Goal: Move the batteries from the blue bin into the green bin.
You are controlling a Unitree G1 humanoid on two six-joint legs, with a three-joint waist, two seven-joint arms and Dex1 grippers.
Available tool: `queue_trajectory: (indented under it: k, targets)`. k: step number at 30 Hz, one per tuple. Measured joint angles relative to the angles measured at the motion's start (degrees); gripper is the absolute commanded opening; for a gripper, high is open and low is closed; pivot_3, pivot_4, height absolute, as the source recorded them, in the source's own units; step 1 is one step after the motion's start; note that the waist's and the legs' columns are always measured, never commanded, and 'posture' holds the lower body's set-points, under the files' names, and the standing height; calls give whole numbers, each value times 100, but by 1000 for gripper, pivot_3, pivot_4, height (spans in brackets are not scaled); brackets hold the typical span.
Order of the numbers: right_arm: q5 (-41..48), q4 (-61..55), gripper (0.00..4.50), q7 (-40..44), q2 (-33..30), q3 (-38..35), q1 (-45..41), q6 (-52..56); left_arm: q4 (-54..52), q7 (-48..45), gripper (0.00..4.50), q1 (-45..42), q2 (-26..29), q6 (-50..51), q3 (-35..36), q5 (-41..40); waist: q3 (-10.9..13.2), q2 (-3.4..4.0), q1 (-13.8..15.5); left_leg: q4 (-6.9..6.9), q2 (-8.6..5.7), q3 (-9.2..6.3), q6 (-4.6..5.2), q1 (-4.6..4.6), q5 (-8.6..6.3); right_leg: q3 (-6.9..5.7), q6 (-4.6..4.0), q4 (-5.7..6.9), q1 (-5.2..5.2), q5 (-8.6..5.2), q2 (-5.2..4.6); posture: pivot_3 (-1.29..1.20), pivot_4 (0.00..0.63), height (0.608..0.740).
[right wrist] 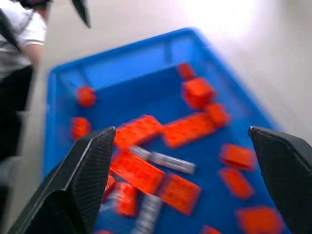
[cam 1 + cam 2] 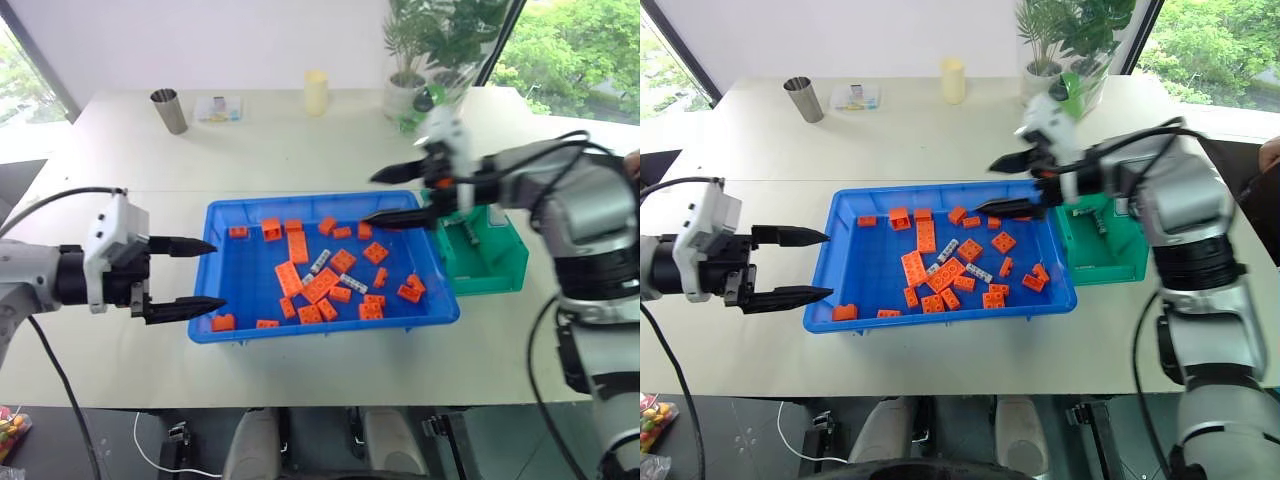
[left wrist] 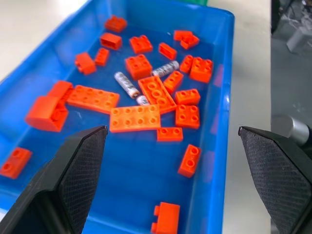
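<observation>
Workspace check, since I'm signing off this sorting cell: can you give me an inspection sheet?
Surface: pale table, blue bin at centre, green bin against its right side.
Job's things: batteries lying among the bricks in the blue bin; one dark item in the green bin, unclear.
Clutter: orange bricks scattered in the blue bin.
Hands: left hand open, beside the blue bin's left edge; right hand open, empty, above its far right corner.
Cables: black cable along the left arm.
Surroundings: metal cup, candle, potted plant, windows.

Beige table (image 2: 300,150), blue bin (image 2: 225,215), green bin (image 2: 500,275)
</observation>
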Motion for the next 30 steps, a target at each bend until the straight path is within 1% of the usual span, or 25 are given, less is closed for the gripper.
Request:
queue_trajectory:
  k: [5,8,10,15,20,24,29,30]
  targets:
    - [120,287,4482,-491,848,397,-140,873,30,-6,4500,-225,-5,-23,-177,48,-1,-3,53,4,-5,3,0,-2,0,1,0,0,0,0,-1,0,150,736]
    - [213,790,4482,-654,1180,476,-457,1494,55,-18,4500,-263,-6,-39,-205,75,-1,-3,50,3,-8,4,0,-3,0,0,1,2,-1,1,2,0,150,736]
    - [220,1058,4482,-726,1347,545,-640,1720,66,-33,4500,-282,-9,-44,-271,103,-2,-4,48,2,-7,2,1,-3,0,-1,2,3,0,2,7,0,150,736]
    - [55,1814,4482,-759,1627,1189,-708,1719,63,0,4500,-338,-32,-46,-332,112,-2,-4,45,1,-8,3,1,-3,0,-2,3,2,-1,2,7,0,150,736]
    - [-131,2129,4482,-650,1658,1623,-720,1495,-59,32,4500,-241,-45,-47,-320,110,-2,-5,37,1,-8,1,1,-3,0,-3,8,2,0,5,9,0,150,736]
    - [-218,2461,4482,-576,1766,1727,-758,1354,-144,133,4500,-160,-95,-46,-308,109,-3,-6,29,1,-7,-1,1,-1,0,-3,8,4,0,5,11,0,150,736]
    - [-338,3042,4482,-577,2213,1657,-919,1125,-266,258,4500,-133,-146,-42,-264,87,-4,-7,10,1,-6,-1,0,6,0,-3,9,8,3,5,13,0,150,736]
    - [-358,3177,4247,-603,2331,1618,-966,1102,-267,279,4500,-133,-153,-42,-262,86,-4,-7,7,1,-6,-1,0,6,0,-3,9,9,3,5,14,0,150,736]
